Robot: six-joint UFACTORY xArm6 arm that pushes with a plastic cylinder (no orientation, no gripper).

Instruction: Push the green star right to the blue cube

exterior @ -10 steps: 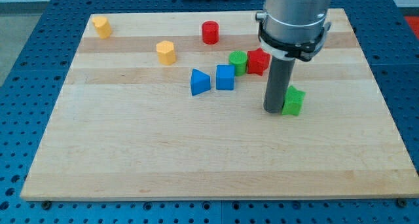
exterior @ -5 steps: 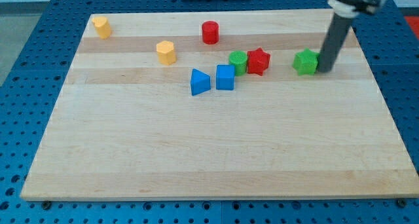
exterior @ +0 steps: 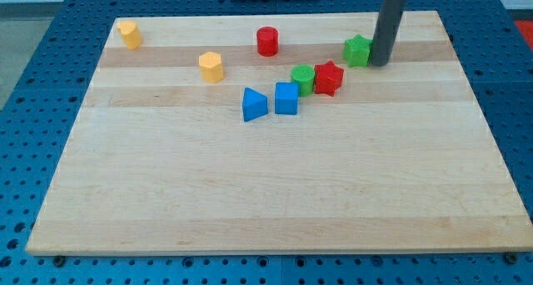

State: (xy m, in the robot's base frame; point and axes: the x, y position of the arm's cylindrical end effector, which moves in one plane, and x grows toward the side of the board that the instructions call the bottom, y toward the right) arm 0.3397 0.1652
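The green star [exterior: 358, 51] lies near the view's top right of the wooden board [exterior: 275, 193]. My tip [exterior: 380, 63] touches the star's right side. The blue cube [exterior: 286, 98] sits near the board's middle, down and left of the star. Between star and cube lie a green cylinder [exterior: 302, 78] and a red star [exterior: 329, 77], side by side just right of and above the cube.
A blue triangular block [exterior: 254, 104] sits just left of the blue cube. A red cylinder [exterior: 267, 41] stands at the top middle. Two yellow blocks lie at the upper left, one [exterior: 211, 67] nearer the middle and one [exterior: 129, 33] by the corner.
The green star has been pushed from the board's right middle up and then left toward the top edge. My tip went around to the star's right side and followed it.
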